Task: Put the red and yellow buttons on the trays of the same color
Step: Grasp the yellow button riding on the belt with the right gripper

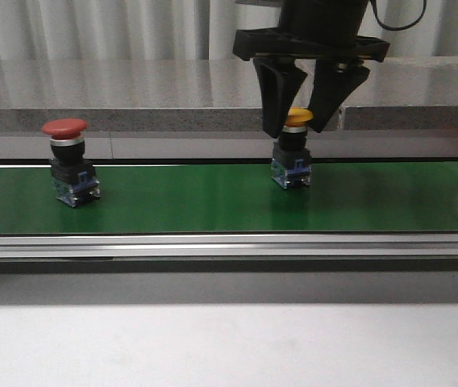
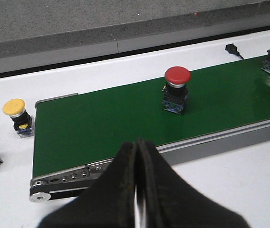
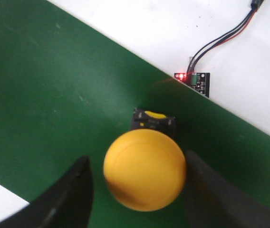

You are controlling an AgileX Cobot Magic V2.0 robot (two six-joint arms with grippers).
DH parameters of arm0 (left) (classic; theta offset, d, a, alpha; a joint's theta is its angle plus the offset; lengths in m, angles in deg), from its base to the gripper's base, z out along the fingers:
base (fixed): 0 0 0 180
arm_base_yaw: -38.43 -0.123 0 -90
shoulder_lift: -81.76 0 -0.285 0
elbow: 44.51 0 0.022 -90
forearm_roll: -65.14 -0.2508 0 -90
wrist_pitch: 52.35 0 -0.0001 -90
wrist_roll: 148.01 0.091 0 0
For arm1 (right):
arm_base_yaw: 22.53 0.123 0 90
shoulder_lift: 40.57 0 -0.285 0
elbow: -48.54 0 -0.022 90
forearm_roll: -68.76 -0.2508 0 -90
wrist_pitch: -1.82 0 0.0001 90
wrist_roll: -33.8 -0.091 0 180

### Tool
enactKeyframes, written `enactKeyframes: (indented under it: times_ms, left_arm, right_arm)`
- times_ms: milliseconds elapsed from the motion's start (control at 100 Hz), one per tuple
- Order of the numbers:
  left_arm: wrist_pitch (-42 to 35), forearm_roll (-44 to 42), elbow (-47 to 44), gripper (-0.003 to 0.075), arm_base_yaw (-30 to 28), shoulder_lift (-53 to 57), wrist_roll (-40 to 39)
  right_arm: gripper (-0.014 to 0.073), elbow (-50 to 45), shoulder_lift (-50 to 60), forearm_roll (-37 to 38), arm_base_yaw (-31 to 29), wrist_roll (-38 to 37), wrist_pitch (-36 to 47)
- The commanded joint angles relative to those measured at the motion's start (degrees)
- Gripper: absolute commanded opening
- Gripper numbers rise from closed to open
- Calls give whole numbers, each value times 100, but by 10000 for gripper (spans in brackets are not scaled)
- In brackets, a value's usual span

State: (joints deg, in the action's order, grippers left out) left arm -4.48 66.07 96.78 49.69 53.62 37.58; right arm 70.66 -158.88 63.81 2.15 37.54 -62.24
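**Item count: push buttons, belt, sensor board**

Red buttons: one [image 2: 177, 76]. Yellow buttons: two, one on the green belt [image 1: 213, 197] at 3 o'clock of red [image 1: 297, 118], one off-belt at 9 o'clock [image 2: 14, 107]. Sensor boards: one [image 3: 193, 80].

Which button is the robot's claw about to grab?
The yellow button on the green belt. The open right gripper has a finger on each side of its cap. The red button stands alone, far to the left.
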Motion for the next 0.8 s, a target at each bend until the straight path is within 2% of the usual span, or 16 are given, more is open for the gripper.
enactKeyframes:
  times_ms: [0, 60, 140, 320, 530, 790]
  left_arm:
    - [-396, 38, 130, -21, 53, -46, -29]
    - [-396, 38, 130, -21, 53, -46, -29]
    - [-396, 38, 130, -21, 53, -46, -29]
    - [-396, 38, 130, -21, 53, -46, -29]
    - [-396, 38, 130, -21, 53, -46, -29]
    - [-396, 38, 130, -21, 53, -46, -29]
  right_arm:
    - [227, 198, 295, 20, -2, 60, 213]
    - [160, 198, 295, 20, -2, 60, 245]
    - [132, 198, 319, 20, -2, 45, 245]
    - [132, 77, 682, 20, -2, -319, 261]
    - [132, -535, 1400, 20, -87, -588, 295]
    - [132, -1623, 2527, 20, -661, -788, 374]
